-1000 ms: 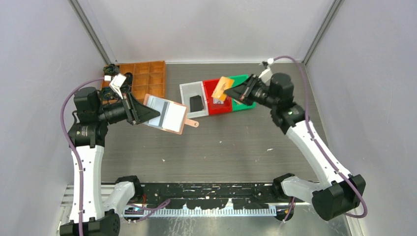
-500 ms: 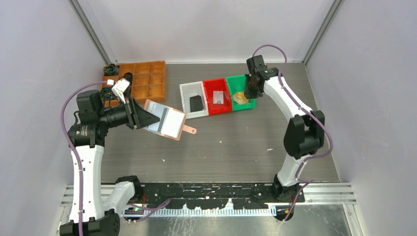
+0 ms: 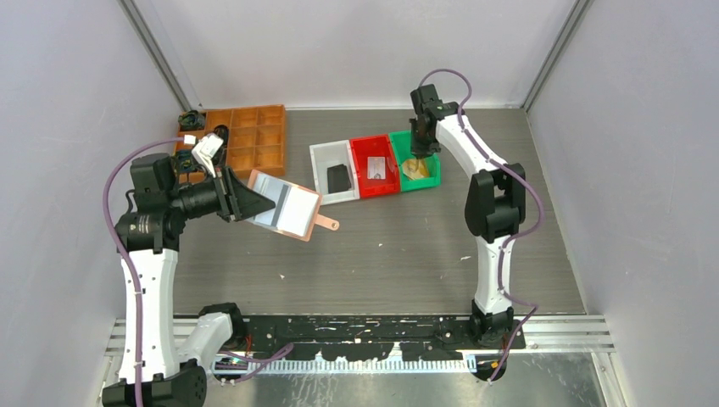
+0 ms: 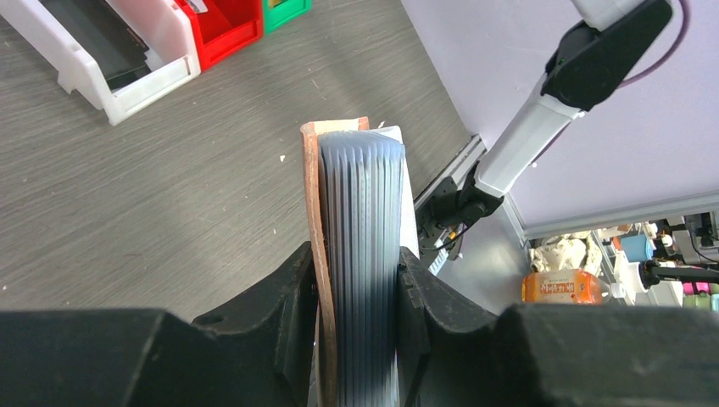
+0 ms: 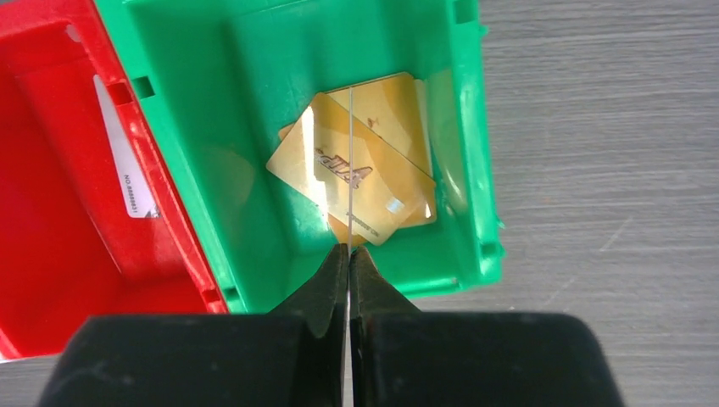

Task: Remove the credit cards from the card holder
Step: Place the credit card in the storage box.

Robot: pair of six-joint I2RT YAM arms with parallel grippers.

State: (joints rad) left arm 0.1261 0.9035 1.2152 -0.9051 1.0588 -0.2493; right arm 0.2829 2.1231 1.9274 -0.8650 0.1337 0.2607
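Two grippers: both are closed on something, neither stands free.
Left gripper point(image 3: 254, 201): jaws at a middling gap, clamped on the holder point(image 3: 297, 212) across its grey pleated pockets.
Holder position: out at the left of the table point(image 3: 381, 254), its inner face showing in the top view, pink tab pointing right, just below the white bin in that view.
Right gripper point(image 5: 348, 254): jaws pinched tight on one card point(image 5: 349, 170), seen edge-on as a thin pale line running up from the tips.
Held card: hangs over the middle of the green bin point(image 5: 195, 127), not yet let go.
Bin contents: gold cards point(image 5: 381, 182) already lie on the green floor, overlapping, one skewed.
Red bin point(image 5: 51, 170): a whitish rectangle with printed digits lies flat on its floor — card or label, cannot tell.
Holder contents: a white panel shows beside the grey; whether cards remain, cannot tell.
Step, as judged: drop-off of this card.
Risk 1: the card is on edge, so on release it may land on a corner, lean on the wall, or skip over the rim onto the table.
Risk 2: the grip is at the card's very end — a swing of the arm could twist it in the jaws.
Risk 3: the left jaws bear on soft pleats, so the holder could slide or sag and spill anything left inside.
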